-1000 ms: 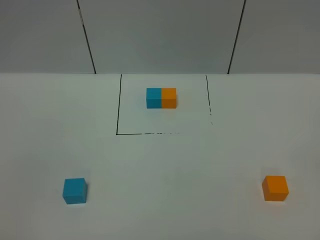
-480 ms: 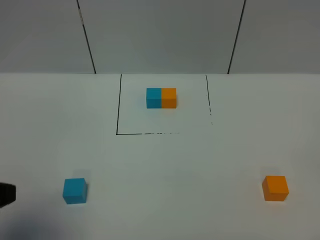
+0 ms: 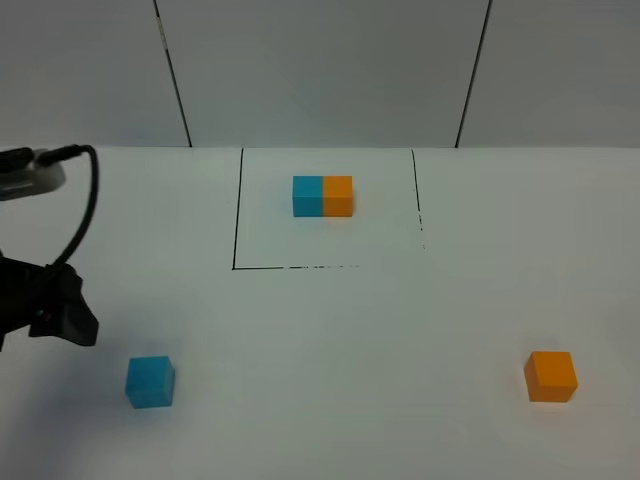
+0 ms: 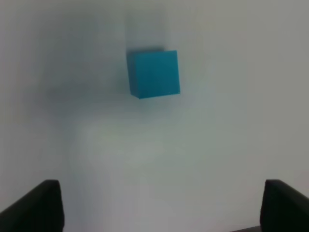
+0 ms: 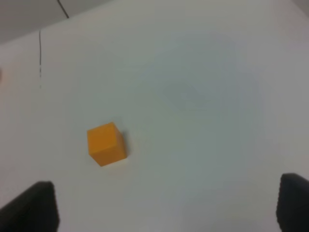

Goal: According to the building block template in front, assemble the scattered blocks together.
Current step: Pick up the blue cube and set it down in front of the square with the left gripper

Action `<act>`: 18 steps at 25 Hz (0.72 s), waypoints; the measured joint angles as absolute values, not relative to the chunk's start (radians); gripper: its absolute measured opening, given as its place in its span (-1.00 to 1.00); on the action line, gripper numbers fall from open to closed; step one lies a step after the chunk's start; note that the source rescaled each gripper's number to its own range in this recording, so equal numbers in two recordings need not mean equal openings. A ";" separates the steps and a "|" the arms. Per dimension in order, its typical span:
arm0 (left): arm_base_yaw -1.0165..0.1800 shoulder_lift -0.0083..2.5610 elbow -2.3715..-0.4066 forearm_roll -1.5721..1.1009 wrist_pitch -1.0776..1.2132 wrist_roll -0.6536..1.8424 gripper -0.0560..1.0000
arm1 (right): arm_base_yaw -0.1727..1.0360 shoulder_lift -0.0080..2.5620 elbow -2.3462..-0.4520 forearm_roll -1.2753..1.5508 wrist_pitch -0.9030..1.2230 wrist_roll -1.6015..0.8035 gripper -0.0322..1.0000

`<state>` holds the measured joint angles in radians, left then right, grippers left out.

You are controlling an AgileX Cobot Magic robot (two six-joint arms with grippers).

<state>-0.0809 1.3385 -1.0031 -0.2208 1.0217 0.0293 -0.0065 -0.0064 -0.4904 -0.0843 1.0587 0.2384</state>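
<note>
Lying well apart on the worktop (image 3: 330, 330), the blue cube (image 3: 150, 381) and orange cube (image 3: 551, 376) are not yet joined, with left jaws and right jaws both spread empty.

**Blue and orange against white**

The loose blue cube (image 3: 150, 381) is a flat sky blue and the loose orange cube (image 3: 551, 376) a plain matte orange. The joined pair (image 3: 322, 196) is blue on its left half and orange on its right. The table (image 3: 330, 400) is plain white, marked with a thin black outline (image 3: 235, 215), broken in places. The wall (image 3: 320, 70) is grey with dark seams. The left gripper (image 3: 55, 312) and its cable (image 3: 88, 195) are black.
</note>
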 joint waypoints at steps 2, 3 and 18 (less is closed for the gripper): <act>-0.132 1.398 -1.019 -0.164 1.013 -0.017 0.46 | -0.007 -0.006 -0.490 -0.084 1.059 0.238 0.61; -0.155 1.429 -1.029 -0.139 1.007 -0.048 0.46 | -0.007 -0.006 -0.490 -0.084 1.059 0.238 0.61; -0.321 1.709 -1.050 -0.034 0.877 -0.225 0.44 | -0.007 -0.006 -0.490 -0.084 1.059 0.237 0.61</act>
<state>-0.3213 1.7090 -1.0502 -0.0340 0.8770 -0.2248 -0.0065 -0.0064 -0.4904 -0.0843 1.0587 0.2374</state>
